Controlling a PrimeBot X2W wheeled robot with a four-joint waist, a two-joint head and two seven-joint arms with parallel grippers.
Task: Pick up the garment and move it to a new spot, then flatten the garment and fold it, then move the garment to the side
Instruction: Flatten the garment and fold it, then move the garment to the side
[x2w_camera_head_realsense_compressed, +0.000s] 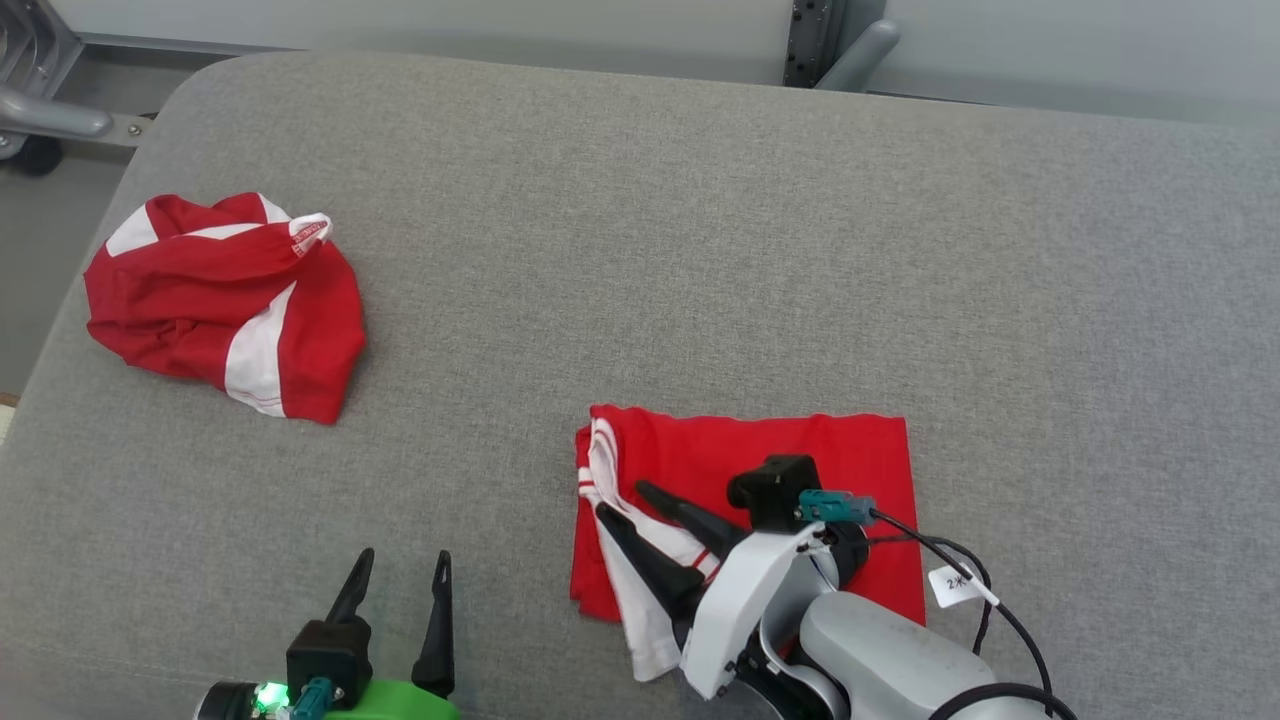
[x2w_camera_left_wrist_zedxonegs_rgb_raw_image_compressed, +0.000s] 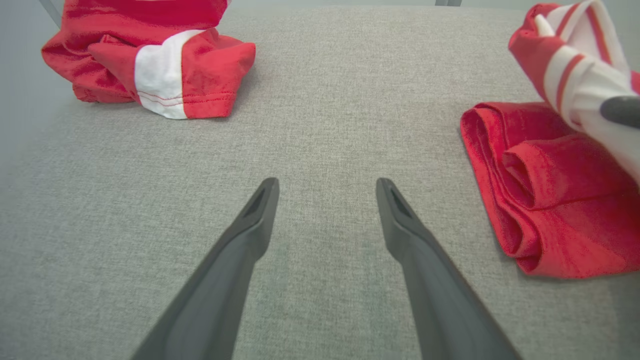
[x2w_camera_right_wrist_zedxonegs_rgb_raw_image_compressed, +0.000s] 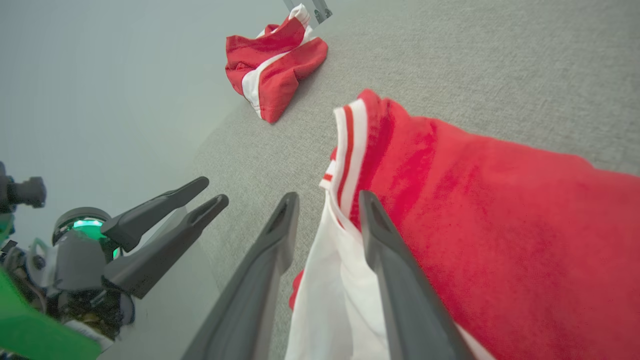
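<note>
The garment (x2w_camera_head_realsense_compressed: 750, 450) is a red shirt with white striped trim, lying folded in a rectangle on the grey padded table (x2w_camera_head_realsense_compressed: 700, 250) at the front centre. My right gripper (x2w_camera_head_realsense_compressed: 622, 500) rests at its left edge, jaws parted, with the white trimmed layer (x2w_camera_right_wrist_zedxonegs_rgb_raw_image_compressed: 340, 280) loose between the fingers. In the left wrist view the folded edge (x2w_camera_left_wrist_zedxonegs_rgb_raw_image_compressed: 540, 200) lies at the right, with a raised white fold and one right fingertip (x2w_camera_left_wrist_zedxonegs_rgb_raw_image_compressed: 620, 111) above it. My left gripper (x2w_camera_head_realsense_compressed: 400, 570) is open and empty over bare table at the front left, well clear of the garment.
A second red and white garment (x2w_camera_head_realsense_compressed: 225, 300) lies crumpled at the table's far left, near the rounded left edge (x2w_camera_head_realsense_compressed: 60, 330). Metal frame parts (x2w_camera_head_realsense_compressed: 840, 40) stand beyond the far edge. A cable with a white tag (x2w_camera_head_realsense_compressed: 955, 585) hangs from my right wrist.
</note>
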